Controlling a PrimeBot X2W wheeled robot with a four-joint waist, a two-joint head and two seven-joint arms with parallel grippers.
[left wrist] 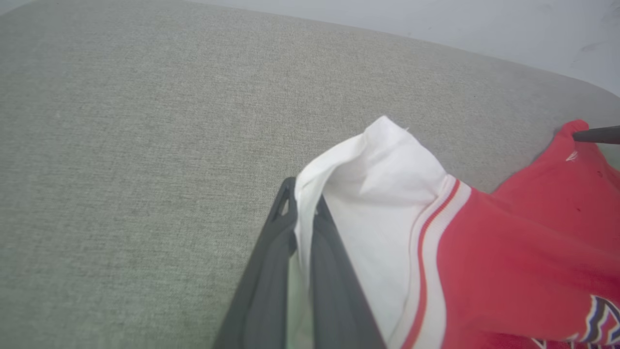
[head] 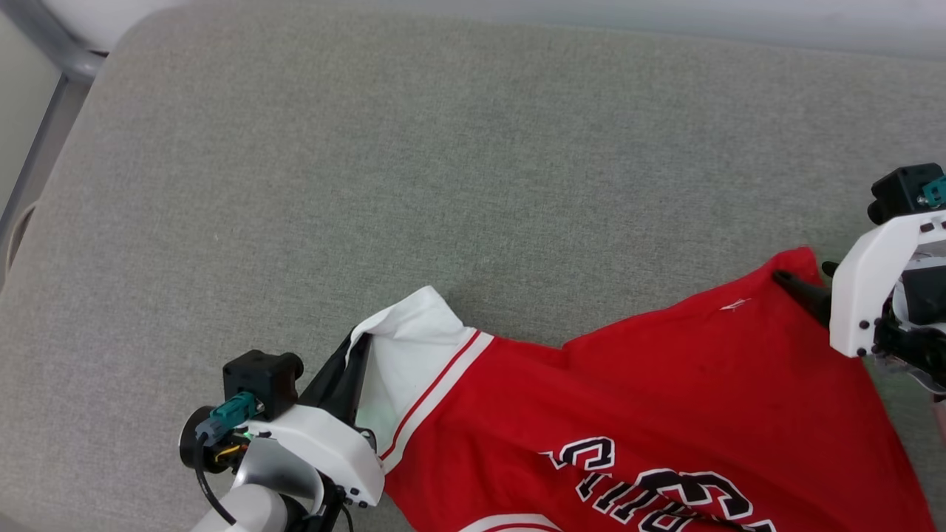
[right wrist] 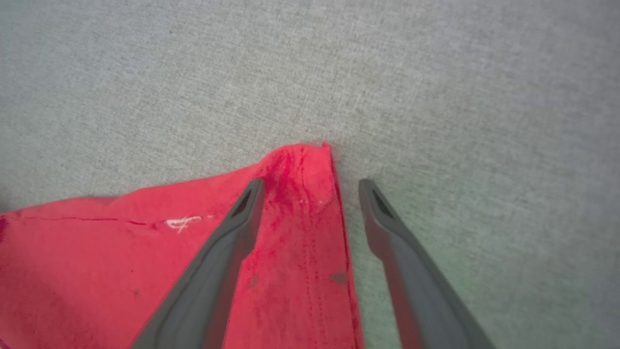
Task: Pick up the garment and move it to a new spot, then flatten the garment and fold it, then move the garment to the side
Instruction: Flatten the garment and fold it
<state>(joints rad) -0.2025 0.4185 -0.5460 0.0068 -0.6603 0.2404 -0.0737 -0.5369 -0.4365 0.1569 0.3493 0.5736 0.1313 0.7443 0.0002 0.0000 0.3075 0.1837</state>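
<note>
Spreading over the lower right of the head view, the garment (head: 665, 414) is laid on a grey cushion (head: 369, 148). Its white panel is pinched by the left gripper (left wrist: 302, 218); the red corner is straddled by the wide-open right gripper (right wrist: 311, 186), which should be closed before any pulling is done.

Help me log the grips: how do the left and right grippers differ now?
The left gripper is shut on the garment's white panel; the right gripper stands open, holding nothing. The left gripper pinches cloth; the right gripper straddles the red corner's side edge. Both are at a corner of the garment.
</note>
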